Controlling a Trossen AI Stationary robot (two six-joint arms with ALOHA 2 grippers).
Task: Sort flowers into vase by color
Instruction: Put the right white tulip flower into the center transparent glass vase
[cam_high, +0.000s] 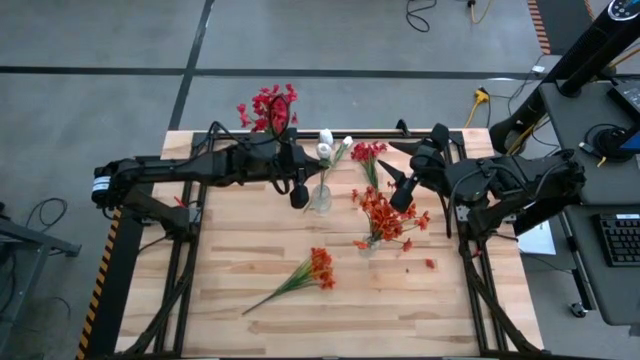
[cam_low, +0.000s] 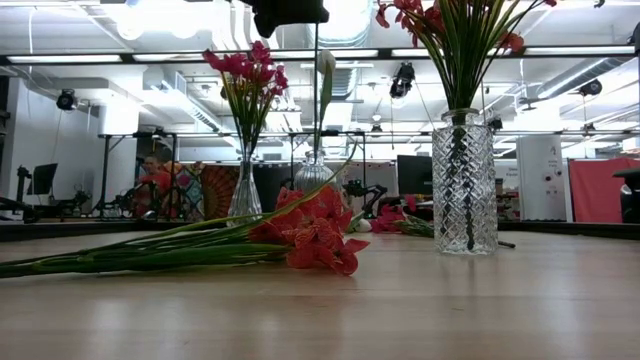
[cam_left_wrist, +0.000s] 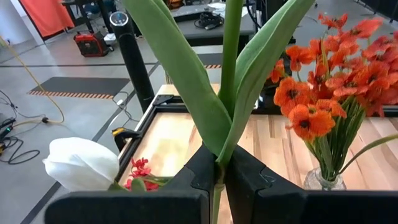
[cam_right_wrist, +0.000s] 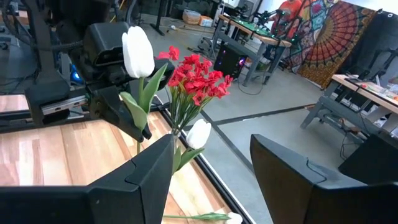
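My left gripper (cam_high: 299, 194) (cam_left_wrist: 218, 182) is shut on a white-bud flower (cam_right_wrist: 137, 52), just left of the clear middle vase (cam_high: 322, 199). A second white bud (cam_right_wrist: 199, 134) stands in that vase. Crimson flowers (cam_high: 268, 107) stand in a vase at the far left. Orange-red flowers (cam_high: 385, 218) fill a cut-glass vase (cam_low: 463, 182). My right gripper (cam_high: 401, 194) (cam_right_wrist: 211, 168) hangs open above the orange bunch and touches nothing. One orange-red stem (cam_high: 304, 273) lies flat near the table's middle. A crimson stem (cam_high: 368, 152) lies near the far edge. My left gripper pinches the white flower's green stalk (cam_left_wrist: 219, 167) between its two fingers, just below where the long leaves spread. The fingers come across the stalk from the table's left. The flower stands upright, bud above the fingers, its stalk (cam_low: 317, 110) running down to the middle vase's mouth (cam_low: 312, 165).
A small red petal (cam_high: 430, 263) lies right of the orange vase. The near half of the wooden table (cam_high: 400, 310) holds only the lying orange stem. Black frame rails (cam_high: 330, 133) run along the far edge. Beyond the table are benches and equipment.
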